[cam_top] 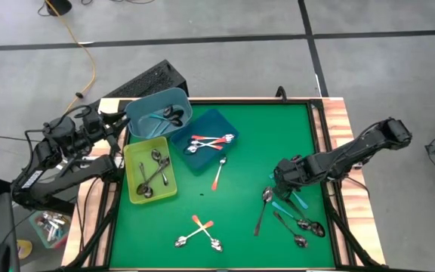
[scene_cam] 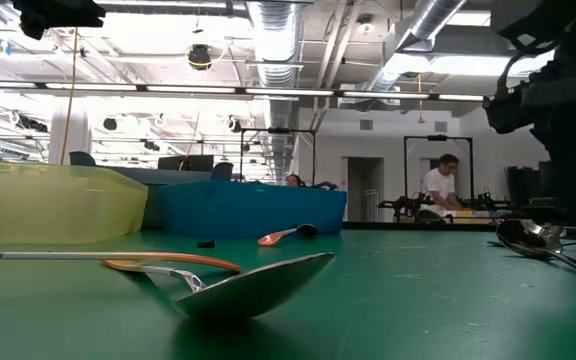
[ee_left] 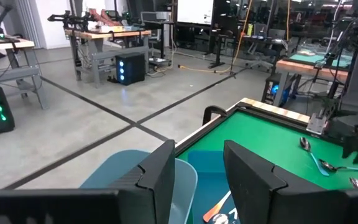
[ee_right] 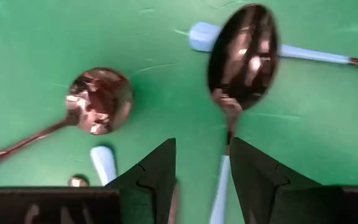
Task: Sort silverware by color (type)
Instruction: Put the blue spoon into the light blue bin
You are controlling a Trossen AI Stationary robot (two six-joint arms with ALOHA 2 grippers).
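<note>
Two pincers are mine, and the right pincer (ee_right: 201, 146) is the one at work: it hangs low over the mat (cam_top: 255, 128) with its fingers (ee_right: 157, 165) spread. In the gap between them runs the handle of a blue spoon (ee_right: 242, 56); I cannot tell whether either finger touches it. That spoon has a shiny, dark-mirrored oval bowl, a thin metal neck and a pale blue handle. Its long axis lies along my fingers, bowl pointing straight ahead of the tips and handle coming back through the gap.

Just past its bowl a second blue handle (ee_right: 303, 53) lies crosswise, its rounded end beside the bowl. Off to the side of my fingers sits a metal spoon (ee_right: 101, 99) with a rounder, dented-looking bowl facing up; its plain metal handle slants away and back, at an angle to the blue spoon. A third blue tip (ee_right: 103, 163) shows right beside one finger.

From above, this cluster lies under my right pincer (cam_top: 278, 183) and just towards the front edge from it. Farther across the mat one orange spoon (cam_top: 219, 172) lies alone, and a crossed pair (cam_top: 198, 230) lies nearer the front edge. More orange-handled ones lie in the blue bin (cam_top: 221, 121), and metal ones in the yellow bin (cam_top: 133, 155).

My left pincer (ee_left: 197, 149) waits with its fingers apart and nothing between them, over the teal bin (cam_top: 149, 106).
</note>
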